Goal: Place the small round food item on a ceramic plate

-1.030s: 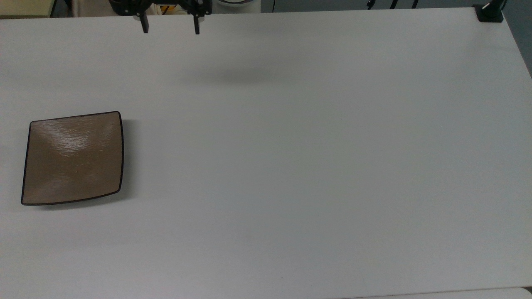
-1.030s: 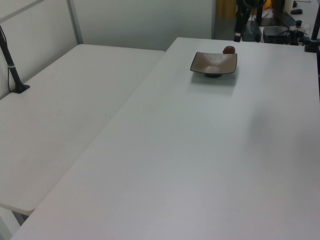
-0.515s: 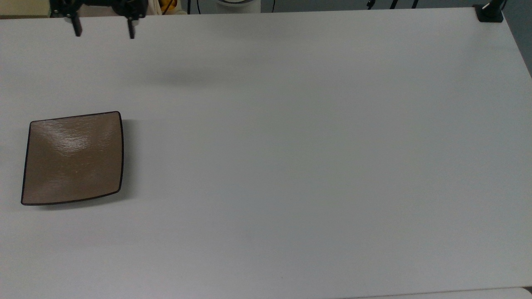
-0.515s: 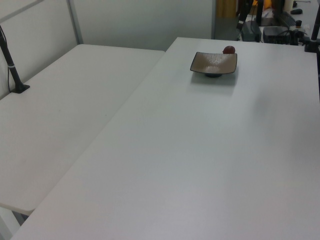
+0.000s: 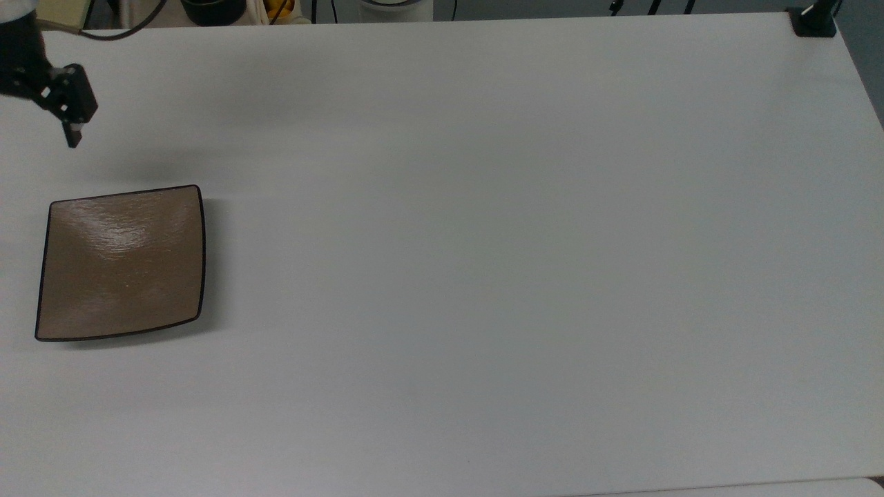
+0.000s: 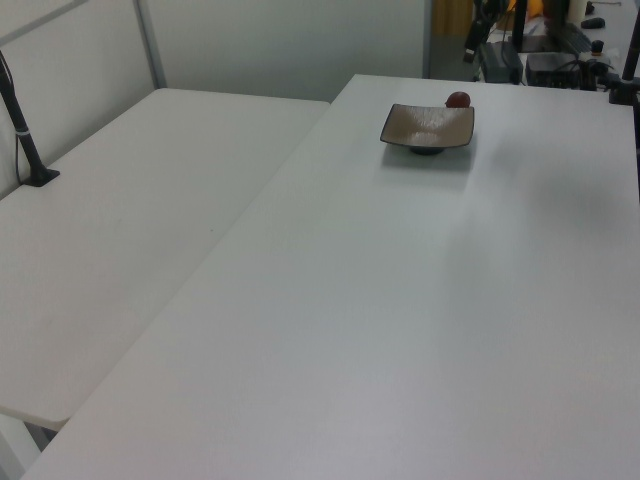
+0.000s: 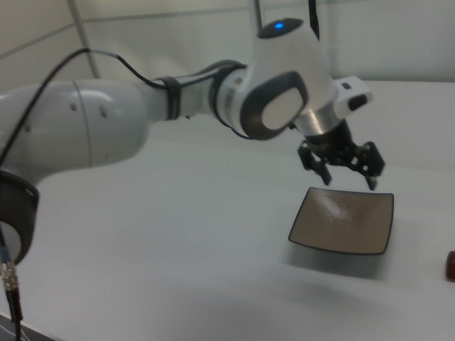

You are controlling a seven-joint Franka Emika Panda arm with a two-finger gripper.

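The ceramic plate (image 5: 121, 262) is square, tan-brown with a dark rim, and lies bare near the top view's left edge. It also shows in the left view (image 6: 428, 125) and the right view (image 7: 345, 220). The small round food item (image 6: 458, 99), a reddish-brown lump, rests on the table just beyond the plate in the left view. In the right view this lump (image 7: 451, 265) sits at the right edge, apart from the plate. My gripper (image 7: 348, 177) hangs open and empty high over the table, short of the plate. One of its fingers (image 5: 72, 137) shows in the top view beyond the plate's far left corner.
The white arm (image 7: 106, 128) reaches in from the right view's left. A black clamp (image 5: 813, 21) sits on the table's far right corner in the top view. A second white table (image 6: 120, 220) with a black post (image 6: 25, 140) adjoins at the left view's left.
The gripper has travelled along the far table edge to the top view's left and come down towards the plate. Plate and food item have not moved.
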